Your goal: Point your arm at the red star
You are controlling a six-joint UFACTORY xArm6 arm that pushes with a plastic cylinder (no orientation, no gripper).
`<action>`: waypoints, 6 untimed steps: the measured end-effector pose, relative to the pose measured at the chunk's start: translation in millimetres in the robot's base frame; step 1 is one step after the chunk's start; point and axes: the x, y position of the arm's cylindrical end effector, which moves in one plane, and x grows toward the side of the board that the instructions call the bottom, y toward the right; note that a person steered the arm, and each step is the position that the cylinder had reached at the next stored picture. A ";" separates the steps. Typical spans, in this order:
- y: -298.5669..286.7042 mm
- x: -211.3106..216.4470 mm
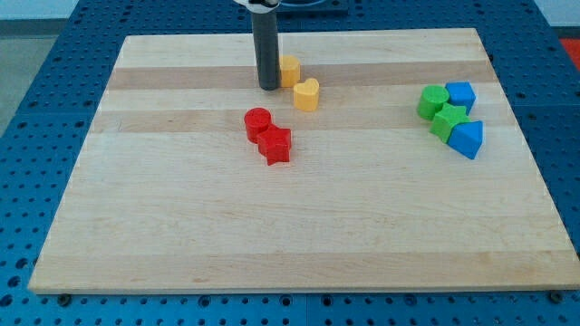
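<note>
My tip (269, 87) rests on the wooden surface (181, 235) near the view's top; this rod has no jaws, so it holds nothing. Just to the tip's right sits a yellow block (289, 69), with a yellow heart (307, 94) below it. The red star (275, 145) lies below the tip, touching a red cylinder (257, 122). Far right cluster two green blocks (433, 101) (448, 120) and two blue blocks (461, 93) (468, 139).

My tip (269, 88) ends a plain, straight, dark grey cylindrical rod.
</note>
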 end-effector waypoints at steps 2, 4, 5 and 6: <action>-82.5 54.0; -91.2 150.3; -66.3 160.6; -39.6 143.6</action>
